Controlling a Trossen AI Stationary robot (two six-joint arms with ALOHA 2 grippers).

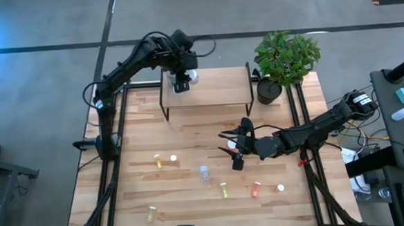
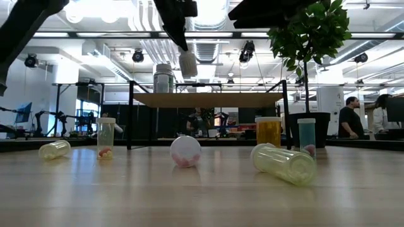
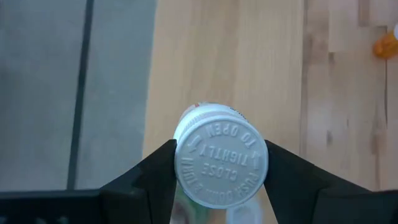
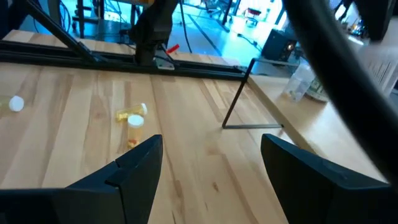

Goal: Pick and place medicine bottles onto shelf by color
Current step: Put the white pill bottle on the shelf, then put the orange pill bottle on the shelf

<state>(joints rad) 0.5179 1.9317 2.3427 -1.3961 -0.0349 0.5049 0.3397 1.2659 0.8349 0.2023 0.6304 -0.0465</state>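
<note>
Between the left gripper's [image 3: 221,177] two dark fingers [image 3: 152,171] sits a white cylindrical pill bottle with a white embossed screw cap [image 3: 221,165], pinched by its sides just under the cap so it hangs upright, presumably so that it can be stood on its base. Directly beneath the fingers lies the shelf [image 1: 218,84], a light wooden board on thin black legs, with the bottle at its left end; whether the base touches the board cannot be told. The right gripper [image 4: 208,165] hovers with its fingers partly open and nothing between them, well above the bare wooden tabletop [image 1: 189,141]. Just ahead of those fingers lies a small yellow vial [image 4: 134,121], one of the scattered bottles not yet sorted. Beyond stands a leafy potted plant [image 1: 282,57] beside the shelf.
</note>
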